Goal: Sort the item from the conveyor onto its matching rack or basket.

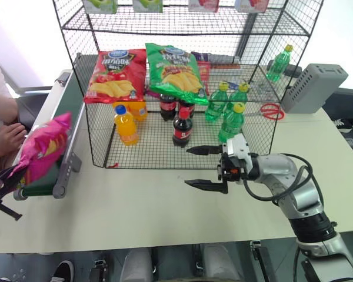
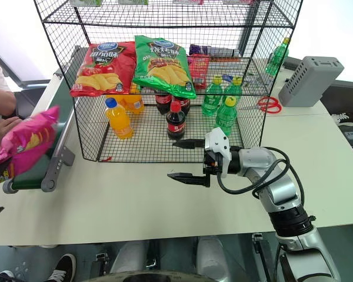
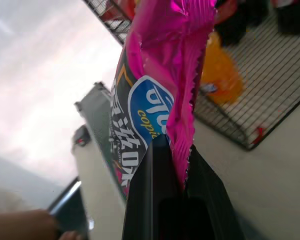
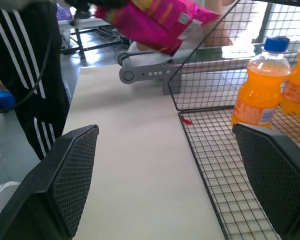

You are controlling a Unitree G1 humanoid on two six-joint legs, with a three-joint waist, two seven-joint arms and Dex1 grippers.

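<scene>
The item, a magenta-pink crisp bag (image 1: pixel 44 147) with a blue oval logo, hangs tilted just above the near end of the conveyor (image 1: pixel 63 111), a dark green belt with pale rails at the table's left edge. My left gripper (image 3: pixel 185 170) is shut on the bag's crimped lower edge. My right gripper (image 1: pixel 205 167) stands wide open and level over the table in front of the rack (image 1: pixel 141 155), pointing left, with nothing between its fingers. The rack is a tall black wire-grid unit at the back of the table.
On the rack's middle tier lie a red crisp bag (image 1: pixel 115 76) and a green crisp bag (image 1: pixel 176 73); orange (image 1: pixel 125 124), cola (image 1: pixel 182 126) and green bottles (image 1: pixel 229 111) stand below. Red scissors (image 1: pixel 272 110) and a grey box (image 1: pixel 315 88) sit right. A person's hand (image 1: pixel 9 138) rests beside the conveyor.
</scene>
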